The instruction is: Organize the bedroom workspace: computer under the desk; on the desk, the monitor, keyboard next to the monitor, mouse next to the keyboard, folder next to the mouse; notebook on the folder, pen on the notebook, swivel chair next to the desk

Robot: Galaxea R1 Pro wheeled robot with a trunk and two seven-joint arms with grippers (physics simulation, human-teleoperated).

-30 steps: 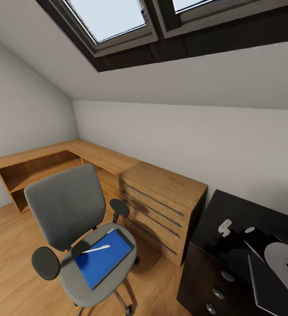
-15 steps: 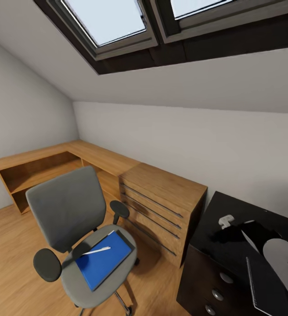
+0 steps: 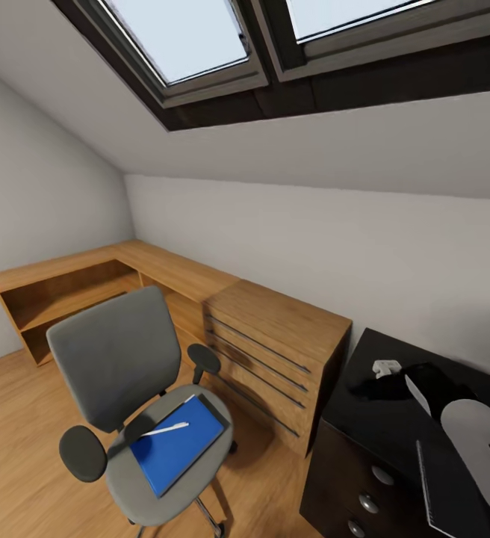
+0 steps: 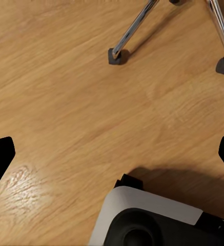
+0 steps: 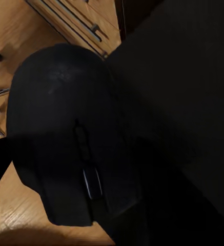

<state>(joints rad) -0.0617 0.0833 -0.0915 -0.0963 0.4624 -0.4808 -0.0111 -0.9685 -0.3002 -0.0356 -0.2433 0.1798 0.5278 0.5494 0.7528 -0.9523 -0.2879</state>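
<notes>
The black computer mouse (image 5: 65, 138) is sitting below your open right gripper (image 5: 55, 154), hanging over the black desk's (image 3: 379, 418) near edge.

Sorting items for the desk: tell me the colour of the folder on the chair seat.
Bright blue; the folder shows best in the head view.

Even daylight enters through the skylights (image 3: 200, 37); soft shadows fall beneath the swivel chair (image 3: 137, 396). Straight edges bow toward the head-view borders. The black mouse (image 5: 70, 138) fades into the dark surface (image 5: 183, 92), underexposed.
</notes>
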